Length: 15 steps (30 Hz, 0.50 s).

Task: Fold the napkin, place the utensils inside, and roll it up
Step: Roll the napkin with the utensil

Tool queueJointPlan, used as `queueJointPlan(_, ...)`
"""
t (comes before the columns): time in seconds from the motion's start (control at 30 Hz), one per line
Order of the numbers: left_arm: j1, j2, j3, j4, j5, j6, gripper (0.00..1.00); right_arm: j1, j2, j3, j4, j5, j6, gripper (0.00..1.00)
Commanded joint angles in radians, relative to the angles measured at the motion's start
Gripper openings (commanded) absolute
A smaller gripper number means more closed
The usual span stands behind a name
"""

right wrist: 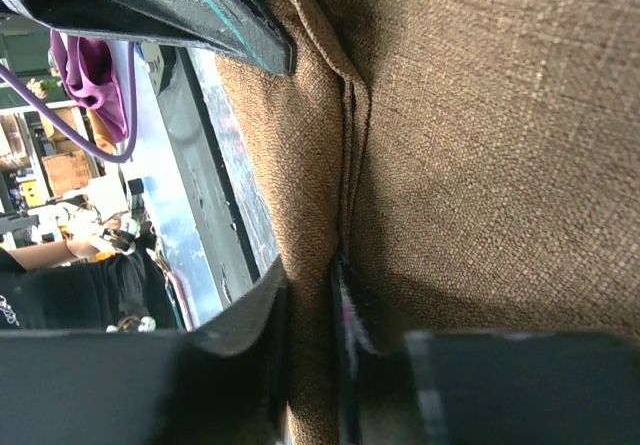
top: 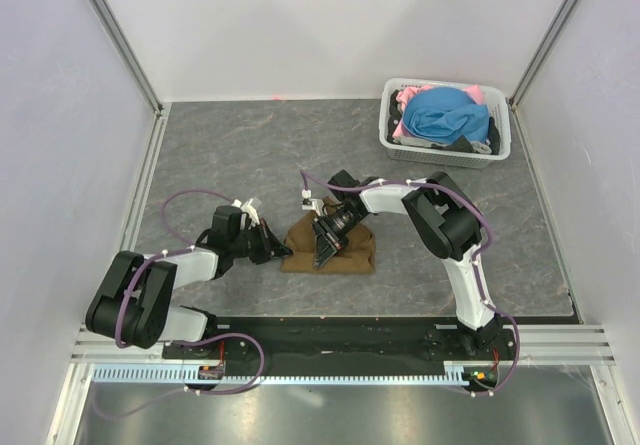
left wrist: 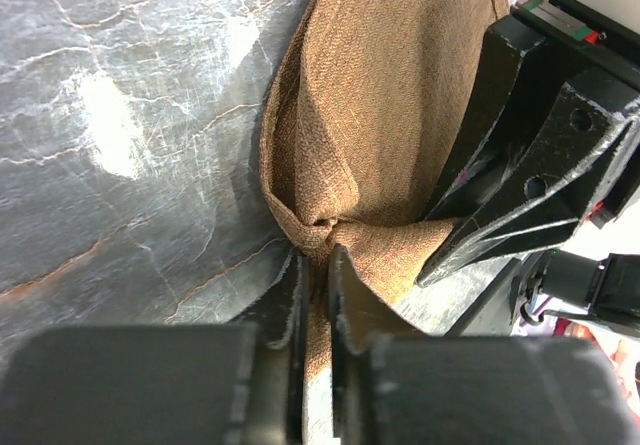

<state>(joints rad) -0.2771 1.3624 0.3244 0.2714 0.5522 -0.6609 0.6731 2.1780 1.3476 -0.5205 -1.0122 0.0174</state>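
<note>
The brown napkin (top: 345, 250) lies bunched in a small folded shape on the grey table, between the two arms. My left gripper (top: 272, 249) is shut on its left corner; in the left wrist view the cloth (left wrist: 370, 135) is pinched between the fingers (left wrist: 290, 295) and gathers into a knot-like pucker there. My right gripper (top: 322, 253) is shut on a fold of the napkin from above; in the right wrist view the cloth (right wrist: 470, 145) fills the middle and right of the frame, with a fold squeezed between the fingers (right wrist: 270, 305). The right gripper shows in the left wrist view (left wrist: 530, 165). The fork is hidden or out of view.
A white basket (top: 500, 151) with blue and pink clothes (top: 445, 113) stands at the back right of the table. White walls enclose the table on three sides. The arm bases sit on a black rail (top: 330, 335) at the near edge.
</note>
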Motion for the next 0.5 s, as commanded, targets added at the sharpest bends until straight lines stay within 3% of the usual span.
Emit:
queueJointPlan(0.0, -0.01, 0.032, 0.022, -0.06, 0.003, 0.009, 0.02, -0.006, -0.045, 0.012, 0.004, 0.179, -0.02, 0.36)
queueJointPlan(0.2, -0.01, 0.052, 0.064, -0.147, -0.034, 0.032, 0.02, 0.005, -0.246, -0.011, 0.014, 0.357, -0.036, 0.64)
queueJointPlan(0.37, -0.008, 0.079, 0.114, -0.225, -0.035, 0.04, 0.02, 0.089, -0.418, -0.175, 0.109, 0.611, -0.109, 0.73)
queueJointPlan(0.47, -0.01, 0.113, 0.16, -0.302, -0.034, 0.05, 0.02, 0.18, -0.53, -0.321, 0.288, 0.812, -0.16, 0.75)
